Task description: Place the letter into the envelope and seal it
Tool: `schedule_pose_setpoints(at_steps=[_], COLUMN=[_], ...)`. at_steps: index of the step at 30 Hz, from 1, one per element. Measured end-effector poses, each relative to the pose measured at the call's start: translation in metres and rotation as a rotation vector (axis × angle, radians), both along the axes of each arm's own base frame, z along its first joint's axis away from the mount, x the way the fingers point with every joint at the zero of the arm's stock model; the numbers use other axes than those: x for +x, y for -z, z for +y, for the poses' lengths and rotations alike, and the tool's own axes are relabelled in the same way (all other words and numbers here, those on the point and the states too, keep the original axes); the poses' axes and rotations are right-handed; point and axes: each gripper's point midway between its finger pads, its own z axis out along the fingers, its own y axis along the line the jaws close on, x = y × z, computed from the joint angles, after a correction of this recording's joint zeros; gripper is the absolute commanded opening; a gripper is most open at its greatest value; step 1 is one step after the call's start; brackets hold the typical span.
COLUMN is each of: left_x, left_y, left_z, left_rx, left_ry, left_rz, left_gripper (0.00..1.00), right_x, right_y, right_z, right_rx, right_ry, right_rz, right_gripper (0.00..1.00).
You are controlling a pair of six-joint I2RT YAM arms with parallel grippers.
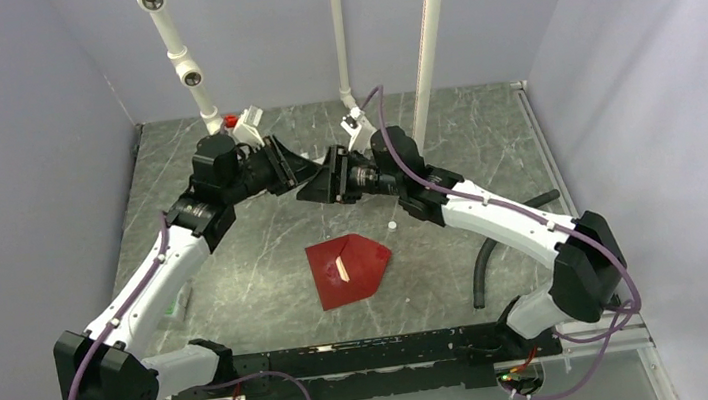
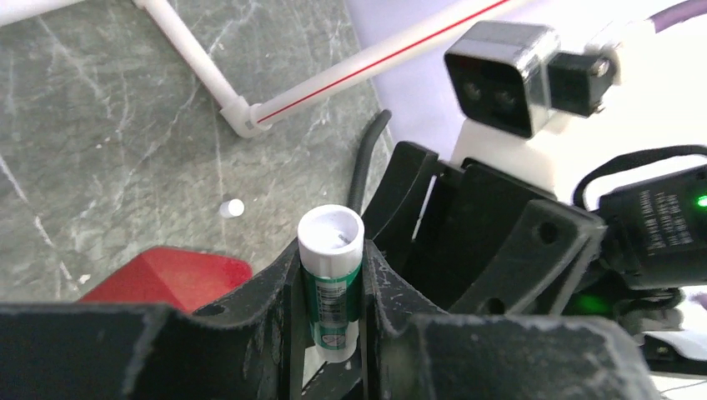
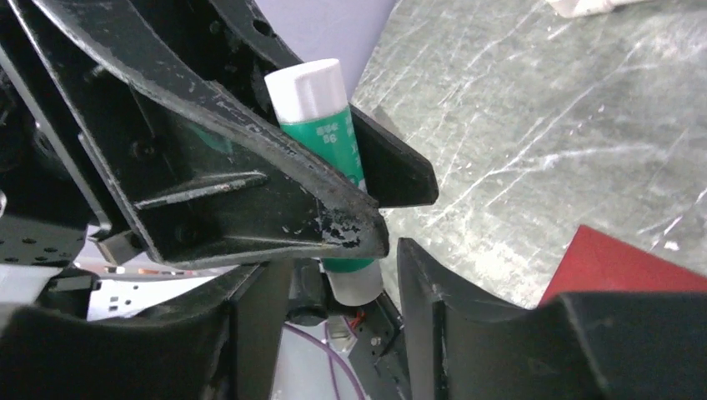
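Left gripper (image 2: 330, 271) is clenched on the green glue stick (image 2: 332, 233), above the far table (image 1: 246, 263). Right gripper (image 3: 343, 279) faces it, fingers spread either side of the stick's end. The envelope (image 1: 348, 269) lies flat nearer the bases, well apart from both, a thin pale strip (image 1: 342, 267) on its face. There is bare stone all round it. To its right sit a small white cap (image 1: 391, 225) and a black hose (image 1: 483, 266).

top: overhead, rear, far | wrists: close, face-to-face | all share envelope (image 1: 367, 257)
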Motion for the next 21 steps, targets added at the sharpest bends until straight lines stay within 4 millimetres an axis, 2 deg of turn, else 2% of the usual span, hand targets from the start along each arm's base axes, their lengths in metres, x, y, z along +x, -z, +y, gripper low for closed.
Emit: schedule_pose_setpoints(at_steps=[1,3,6,9,11,13,16,21], left_x=[0.0,0.0,-0.007,-0.015,-0.024,-0.035,-0.051,-0.067], left_y=[0.002,0.01,0.018,0.01,0.002,-0.003,-0.003,-0.005], left_z=[0.0,0.003,0.007,0.007,0.004,0.0,-0.004,-0.005], left_rx=[0.015,0.063,0.143,0.183,0.194,0.195,0.194,0.201], left_ry=[-0.002,0.004,0.044,0.113,0.188,0.275,0.394,0.506], left_rz=[-0.008,-0.024,-0.034,-0.079,-0.133,-0.189,-0.252,-0.335], left_gripper=[0.02,0.02,0.02,0.02,0.03,0.02,0.02,0.02], right_x=[-0.001,-0.001,-0.007,-0.005,0.001,0.007,0.004,-0.002], right_y=[0.003,0.005,0.006,-0.01,-0.028,-0.041,-0.057,-0.076], right_z=[-0.001,-0.007,-0.027,-0.066,-0.089,-0.102,-0.099,-0.074], right_rx=[-0.016,-0.052,-0.14,-0.205,-0.197,-0.175,-0.1,0.033], right_ry=[-0.003,0.001,-0.033,-0.051,-0.029,0.004,0.009,-0.03], right_rz=[-0.004,-0.037,-0.14,-0.25,-0.293,-0.306,-0.276,-0.224], right_gripper=[0.72,0.79,0.81,0.79,0.74,0.66,0.62,0.67])
